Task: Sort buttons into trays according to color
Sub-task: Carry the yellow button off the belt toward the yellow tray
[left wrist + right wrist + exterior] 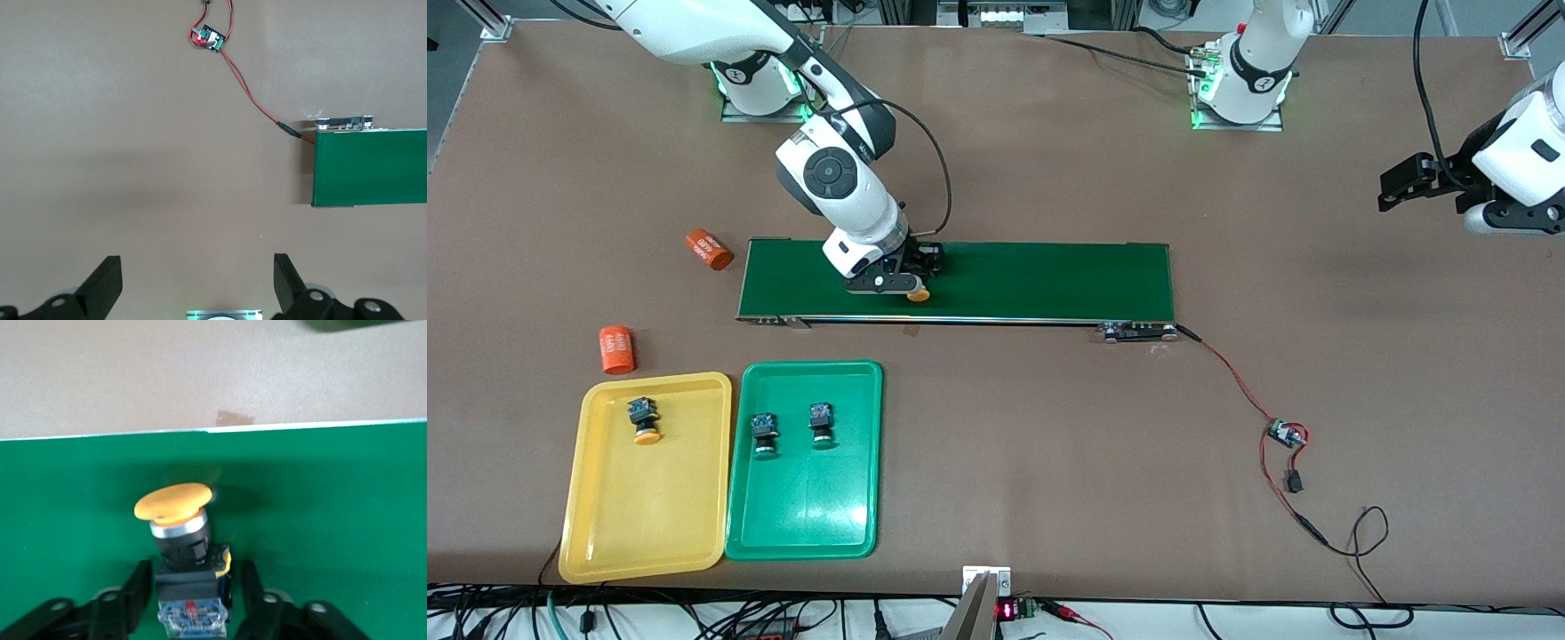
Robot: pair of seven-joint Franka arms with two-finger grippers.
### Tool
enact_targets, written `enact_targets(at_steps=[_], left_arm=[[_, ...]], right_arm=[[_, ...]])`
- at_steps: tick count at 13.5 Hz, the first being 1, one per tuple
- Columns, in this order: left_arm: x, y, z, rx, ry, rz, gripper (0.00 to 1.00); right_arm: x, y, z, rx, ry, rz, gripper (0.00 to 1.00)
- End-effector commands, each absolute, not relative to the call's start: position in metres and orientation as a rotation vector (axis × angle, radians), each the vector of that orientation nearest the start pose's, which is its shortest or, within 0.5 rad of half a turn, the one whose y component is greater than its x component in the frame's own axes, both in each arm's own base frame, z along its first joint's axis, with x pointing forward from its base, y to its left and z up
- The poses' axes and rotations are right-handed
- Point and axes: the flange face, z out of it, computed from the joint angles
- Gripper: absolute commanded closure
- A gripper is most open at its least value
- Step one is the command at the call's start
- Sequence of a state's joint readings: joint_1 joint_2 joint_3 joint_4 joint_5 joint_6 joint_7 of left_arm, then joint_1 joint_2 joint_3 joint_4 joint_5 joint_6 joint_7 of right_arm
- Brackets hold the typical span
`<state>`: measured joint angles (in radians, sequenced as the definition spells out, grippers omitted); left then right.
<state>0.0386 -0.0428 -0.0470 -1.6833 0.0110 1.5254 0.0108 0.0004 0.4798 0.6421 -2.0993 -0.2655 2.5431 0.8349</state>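
Observation:
On the dark-green conveyor belt (1049, 280) lies an orange-capped button (918, 294), its cap pointing toward the front camera. My right gripper (898, 283) is down on the belt, its fingers on both sides of the button's black body (190, 577), still partly open and closing around it. The yellow tray (605, 533) holds one orange-capped button (644, 420). Two green-capped buttons (763, 436) (822, 425) lie in the green tray (809, 524). My left gripper (1392, 191) waits open over bare table at the left arm's end, nothing between its fingers (107, 280).
Two orange cylinders (709, 250) (616, 348) lie on the table beside the belt's end and above the yellow tray. A red-and-black wire runs from the belt's motor end to a small circuit board (1285, 434), also seen in the left wrist view (208, 39).

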Motion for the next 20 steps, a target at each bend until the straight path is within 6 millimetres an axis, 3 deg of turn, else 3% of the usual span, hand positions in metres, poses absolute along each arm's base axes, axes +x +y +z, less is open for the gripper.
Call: enact_targets(at_steps=[1, 2, 4, 9, 11, 16, 20], left_arm=[[0.53, -0.004, 0.599, -3.102, 0.042, 0.176, 0.0], [0.53, -0.003, 0.599, -3.102, 0.04, 0.176, 0.0], [0.53, -0.004, 0.599, -3.102, 0.045, 0.176, 0.0], [0.53, -0.003, 0.599, -3.1, 0.042, 0.179, 0.0], [0.53, -0.005, 0.599, -3.098, 0.047, 0.179, 0.0], [0.53, -0.011, 0.599, -3.097, 0.066, 0.176, 0.0], [0.53, -0.012, 0.6, -3.097, 0.068, 0.176, 0.0]], right_arm=[[0.478, 0.35, 0.238, -3.01, 0.049, -0.003, 0.74], [0.484, 0.346, 0.24, -3.011, 0.057, -0.013, 0.84], [0.502, 0.34, 0.251, -3.006, 0.056, -0.049, 0.91], [0.576, 0.309, 0.321, -3.099, -0.074, -0.089, 0.91], [0.601, 0.284, 0.337, -3.119, -0.107, -0.117, 0.91], [0.65, 0.193, 0.338, -3.175, -0.189, -0.169, 0.91], [0.671, 0.13, 0.301, -3.212, -0.335, -0.121, 0.91]])
